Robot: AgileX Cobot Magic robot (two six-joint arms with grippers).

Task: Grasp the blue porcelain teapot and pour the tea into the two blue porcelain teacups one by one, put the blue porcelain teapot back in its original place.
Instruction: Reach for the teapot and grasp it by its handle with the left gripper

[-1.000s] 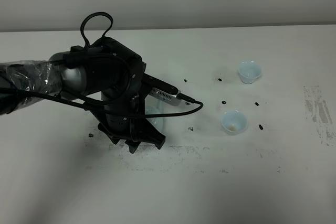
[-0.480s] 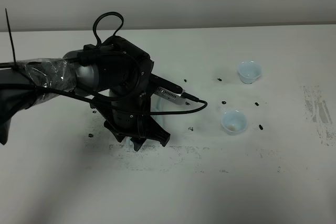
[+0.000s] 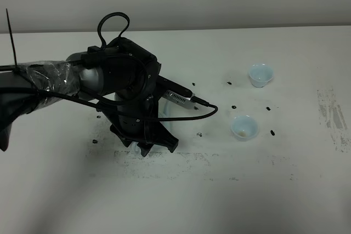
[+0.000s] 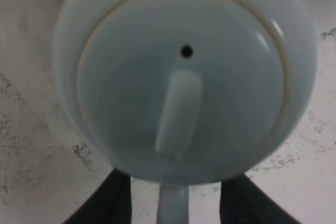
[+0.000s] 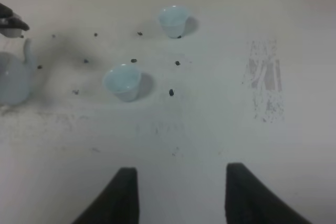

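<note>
Having edged right and settled, our left gripper [image 4: 176, 205] straddles the handle of the blue porcelain teapot [image 3: 169, 120] left of centre, fingers apart, so we judge closing comes next; our right gripper [image 5: 178, 195] idles, likewise spread.

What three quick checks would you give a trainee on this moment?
1. True or false: the handle of the blue porcelain teapot sits inside the open left gripper.
2. Which cup stands closer to the teapot? A: front teacup. B: back teacup.
3. Fill in: the right gripper holds ____.
Key: 1 true; 2 A; 3 nothing.
</note>
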